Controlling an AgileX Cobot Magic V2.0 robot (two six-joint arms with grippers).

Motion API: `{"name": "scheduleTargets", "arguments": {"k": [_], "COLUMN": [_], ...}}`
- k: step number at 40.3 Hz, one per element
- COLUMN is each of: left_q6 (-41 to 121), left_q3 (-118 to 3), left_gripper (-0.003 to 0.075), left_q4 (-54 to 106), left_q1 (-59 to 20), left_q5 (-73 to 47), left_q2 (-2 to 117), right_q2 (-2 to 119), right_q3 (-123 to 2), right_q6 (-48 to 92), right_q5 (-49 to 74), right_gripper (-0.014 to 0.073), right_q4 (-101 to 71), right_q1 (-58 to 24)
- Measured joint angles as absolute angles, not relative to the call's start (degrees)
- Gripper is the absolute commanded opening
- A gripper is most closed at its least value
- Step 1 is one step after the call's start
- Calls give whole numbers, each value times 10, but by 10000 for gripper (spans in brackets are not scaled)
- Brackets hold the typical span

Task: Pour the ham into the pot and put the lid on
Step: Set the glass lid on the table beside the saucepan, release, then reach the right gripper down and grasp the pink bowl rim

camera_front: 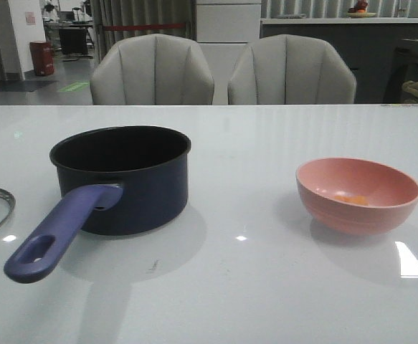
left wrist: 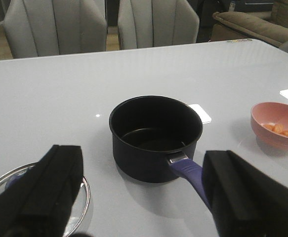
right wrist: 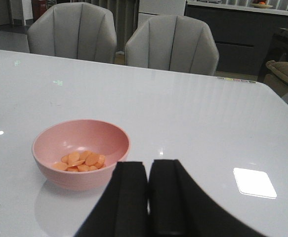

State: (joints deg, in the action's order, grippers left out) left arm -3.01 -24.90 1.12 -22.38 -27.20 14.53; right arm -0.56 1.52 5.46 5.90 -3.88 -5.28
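Ahead of your left gripper [left wrist: 144, 197] — jaws spread wide, nothing held — the pot [left wrist: 155, 137] stands upright and empty, its handle [left wrist: 187, 172] reaching back toward the right-hand finger, and the lid [left wrist: 79, 197] lies flat on the table [left wrist: 60, 94] under the other finger. Just beyond your right gripper [right wrist: 148, 197] — fingers pressed together, holding nothing — the ham [right wrist: 80, 161] lies in the pink bowl [right wrist: 80, 150].
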Motion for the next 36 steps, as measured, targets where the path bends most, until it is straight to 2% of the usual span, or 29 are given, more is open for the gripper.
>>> {"name": "scheduleTargets", "arguments": {"k": [15, 20, 28, 36], "left_q6": [-30, -29, -29, -29], "left_q3": [-221, -220, -220, -220], "left_gripper": [529, 529, 529, 529], "left_q4": [10, 10, 10, 10], "left_q1": [-224, -224, -224, -224], "left_q5": [-247, -247, -244, -242], "left_q2": [121, 121, 121, 121], "right_q2": [-6, 8, 116, 168], "right_q3": [14, -31, -145, -169], "right_q6": [55, 55, 55, 55], "right_q5": [-30, -5, 75, 112], "right_gripper": [166, 166, 166, 167], "right_q4": [-77, -94, -95, -99], "right_q1": [-53, -53, -53, -53]}}
